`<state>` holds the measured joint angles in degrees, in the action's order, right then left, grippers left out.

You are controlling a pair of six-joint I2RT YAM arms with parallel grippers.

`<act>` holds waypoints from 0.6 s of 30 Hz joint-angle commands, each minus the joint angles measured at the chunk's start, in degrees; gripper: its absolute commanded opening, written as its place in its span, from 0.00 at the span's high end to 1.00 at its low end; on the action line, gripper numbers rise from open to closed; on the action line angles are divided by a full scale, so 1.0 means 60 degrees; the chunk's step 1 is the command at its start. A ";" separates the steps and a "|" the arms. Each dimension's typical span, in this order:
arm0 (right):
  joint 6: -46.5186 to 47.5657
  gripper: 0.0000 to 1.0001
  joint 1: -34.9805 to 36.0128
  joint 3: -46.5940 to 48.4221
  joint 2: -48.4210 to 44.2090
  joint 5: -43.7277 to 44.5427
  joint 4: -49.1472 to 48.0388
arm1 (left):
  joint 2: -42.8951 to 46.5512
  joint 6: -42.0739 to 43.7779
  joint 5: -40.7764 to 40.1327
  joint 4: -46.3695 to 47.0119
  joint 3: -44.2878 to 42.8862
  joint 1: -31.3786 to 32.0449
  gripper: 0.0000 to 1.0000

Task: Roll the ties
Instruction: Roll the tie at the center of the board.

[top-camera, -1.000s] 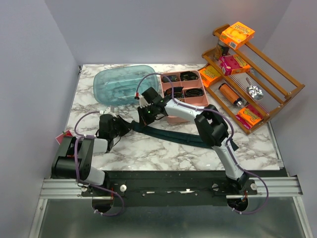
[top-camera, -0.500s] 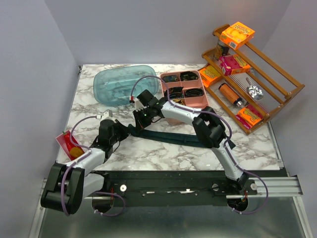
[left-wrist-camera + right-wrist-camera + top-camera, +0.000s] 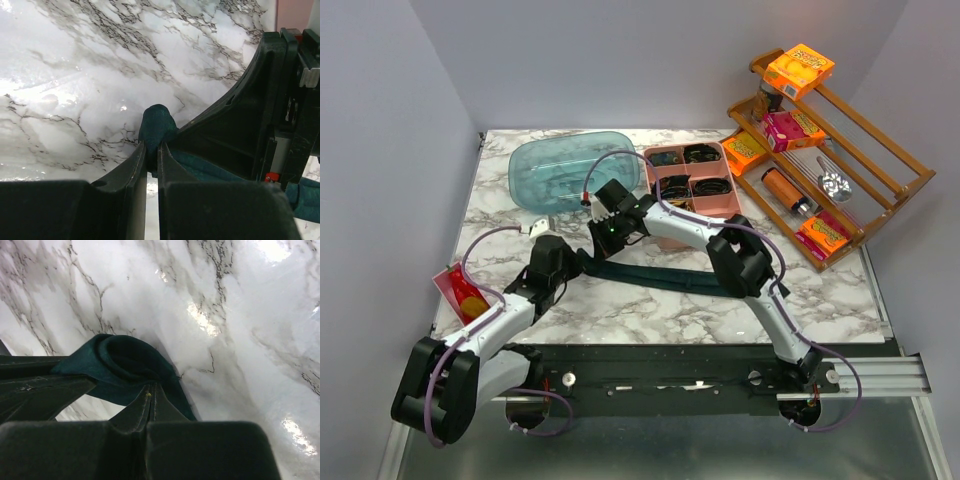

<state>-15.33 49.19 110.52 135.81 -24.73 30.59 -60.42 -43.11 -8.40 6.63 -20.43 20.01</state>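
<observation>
Looking along your left wrist camera, you see the left jaws drawn almost together and pinching a bunched end of the dark teal tie (image 3: 156, 124). The fabric bulges out just past their tips, and more of it runs back beneath the right-hand finger. Your right jaws are pressed fully together. A curled fold of the same tie sits directly ahead of their tips and touches them, with cloth spreading out to either side underneath. You cannot tell whether any fabric is caught between them. From above, both sets of jaws meet at one end of the tie, with the right jaws just beyond the left ones. The rest of the strip lies flat on the marble tabletop (image 3: 620, 305), trailing away from both jaws toward the right arm's side.
</observation>
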 commanded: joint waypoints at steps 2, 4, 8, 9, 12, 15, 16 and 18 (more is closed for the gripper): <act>0.0138 0.96 0.0049 0.0257 0.0348 0.0343 0.0366 | 0.0256 -0.0080 -0.0738 -0.0227 -0.0126 0.0078 1.00; 0.0139 0.96 0.0034 0.0271 0.0392 0.0328 0.0366 | 0.0198 -0.0022 -0.0796 -0.0256 -0.0213 0.0151 1.00; 0.0095 0.96 0.0107 0.0374 0.0466 0.0182 0.0351 | 0.0037 0.0183 -0.1250 -0.0548 -0.0506 0.0546 1.00; 0.0080 0.96 0.0107 0.0432 0.0480 0.0167 0.0366 | -0.0065 0.0227 -0.1425 -0.0578 -0.0565 0.0648 1.00; 0.0065 0.96 0.0181 0.0549 0.0539 0.0152 0.0424 | -0.0227 0.0300 -0.1703 -0.0826 -0.0799 0.0956 1.00; 0.0051 0.96 0.0210 0.0565 0.0524 0.0196 0.0512 | -0.0242 0.0374 -0.2377 -0.1091 -0.1005 0.1293 1.00; 0.0051 0.96 0.0196 0.0535 0.0466 0.0196 0.0512 | -0.0256 0.0446 -0.2611 -0.1265 -0.1077 0.1395 1.00; -0.0008 0.96 0.0210 0.0535 0.0466 0.0196 0.0527 | -0.0344 0.0491 -0.2846 -0.1354 -0.1166 0.1615 1.00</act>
<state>-15.38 49.69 112.27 137.32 -24.34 32.10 -61.76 -41.52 -18.35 0.82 -25.26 27.42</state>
